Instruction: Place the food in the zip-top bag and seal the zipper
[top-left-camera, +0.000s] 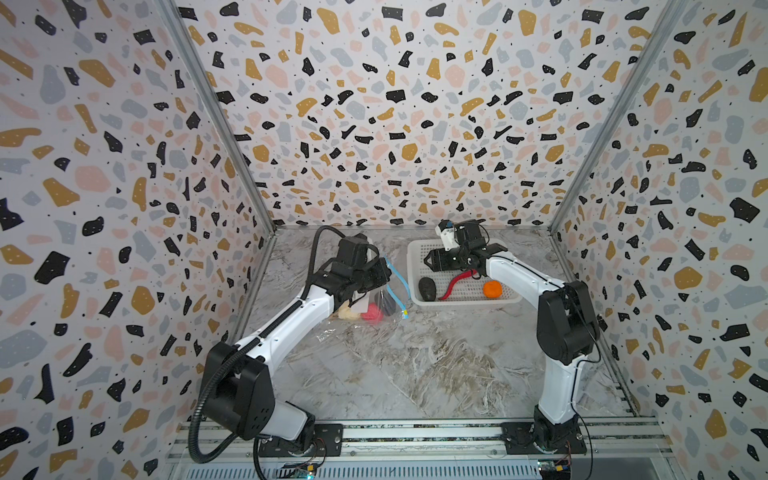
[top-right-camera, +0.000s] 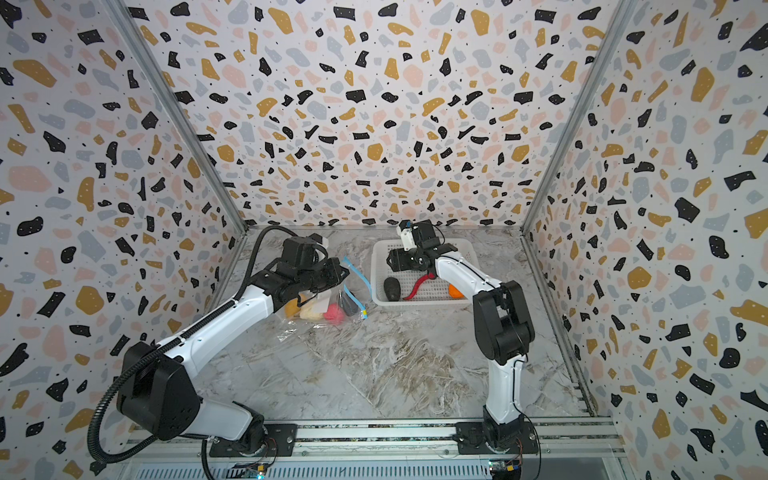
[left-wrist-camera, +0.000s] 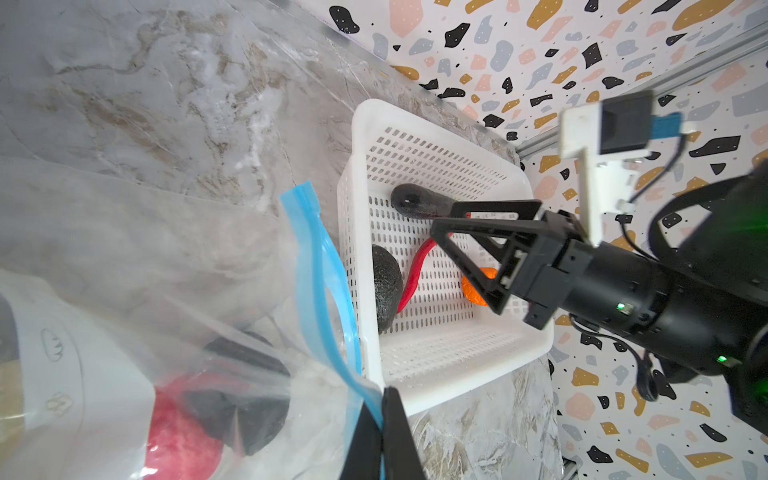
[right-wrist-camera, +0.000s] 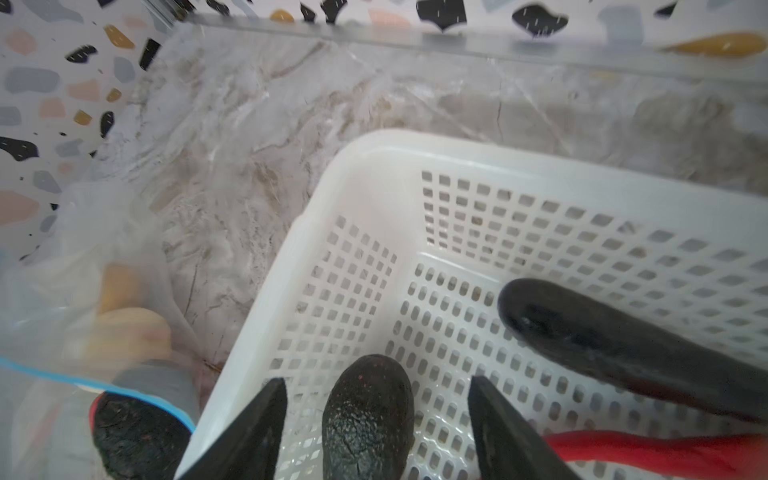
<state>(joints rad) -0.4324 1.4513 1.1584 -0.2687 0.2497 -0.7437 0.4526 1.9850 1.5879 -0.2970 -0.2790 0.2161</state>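
Note:
The clear zip-top bag (top-left-camera: 365, 305) lies left of the basket, and its light-blue zipper (left-wrist-camera: 320, 266) gapes open. Inside it are a pink-red ball (top-left-camera: 371, 312), a cream ball (top-left-camera: 347, 313) and a dark piece (left-wrist-camera: 245, 386). My left gripper (left-wrist-camera: 384, 415) is shut on the bag's blue mouth edge. My right gripper (right-wrist-camera: 378, 382) hangs open above the basket, its fingers apart and still well above a rough dark oval piece (right-wrist-camera: 368, 415) in it. A long dark piece (right-wrist-camera: 623, 345), a red chili (top-left-camera: 455, 282) and an orange ball (top-left-camera: 492, 289) also lie in the basket.
The white perforated basket (top-left-camera: 415, 249) sits at the back of the marble table, close beside the bag's mouth. Patterned walls enclose the table on three sides. Both arm bases stand on the front rail (top-left-camera: 415, 432).

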